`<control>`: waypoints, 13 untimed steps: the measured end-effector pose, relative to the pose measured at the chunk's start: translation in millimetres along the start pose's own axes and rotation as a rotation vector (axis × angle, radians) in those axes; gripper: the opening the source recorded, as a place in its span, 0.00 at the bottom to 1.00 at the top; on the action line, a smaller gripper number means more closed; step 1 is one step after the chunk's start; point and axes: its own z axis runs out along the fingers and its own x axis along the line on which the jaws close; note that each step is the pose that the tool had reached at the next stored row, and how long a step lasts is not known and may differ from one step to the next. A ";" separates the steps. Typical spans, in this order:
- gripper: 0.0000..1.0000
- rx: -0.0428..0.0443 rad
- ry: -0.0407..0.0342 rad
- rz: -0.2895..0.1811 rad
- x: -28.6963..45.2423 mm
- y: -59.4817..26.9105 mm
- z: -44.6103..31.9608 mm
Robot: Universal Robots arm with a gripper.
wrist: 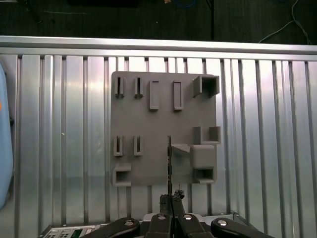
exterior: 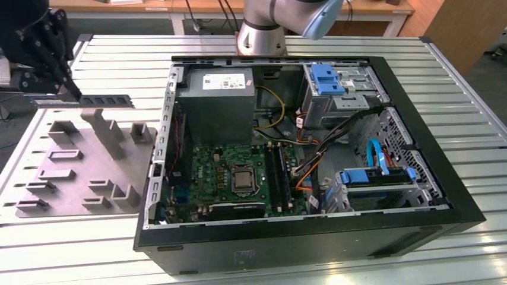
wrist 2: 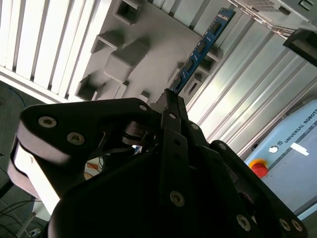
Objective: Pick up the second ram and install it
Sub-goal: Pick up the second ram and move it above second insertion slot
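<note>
Gripped near its middle, the second ram (exterior: 107, 101) juts level from the gripper (exterior: 75, 97), whose fingers are clamped narrow on it, over the grey fixture block (exterior: 79, 178) at the exterior view's left. The open computer case (exterior: 317, 240) lies to the right on the slatted table (exterior: 459, 77).

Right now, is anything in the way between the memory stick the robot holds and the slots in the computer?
Nothing stands between. The gripper holds the second ram above the grey fixture, outside the case; the case is open on top and the memory slots look uncovered.
</note>
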 end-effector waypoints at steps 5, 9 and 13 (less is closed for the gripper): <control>0.12 -0.0002 0.0000 0.000 -0.6 -16.4 -0.7; 0.12 -0.0003 0.0000 0.000 -1.2 -29.3 -1.2; 0.12 -0.0003 0.0000 0.000 -1.7 -42.3 -1.7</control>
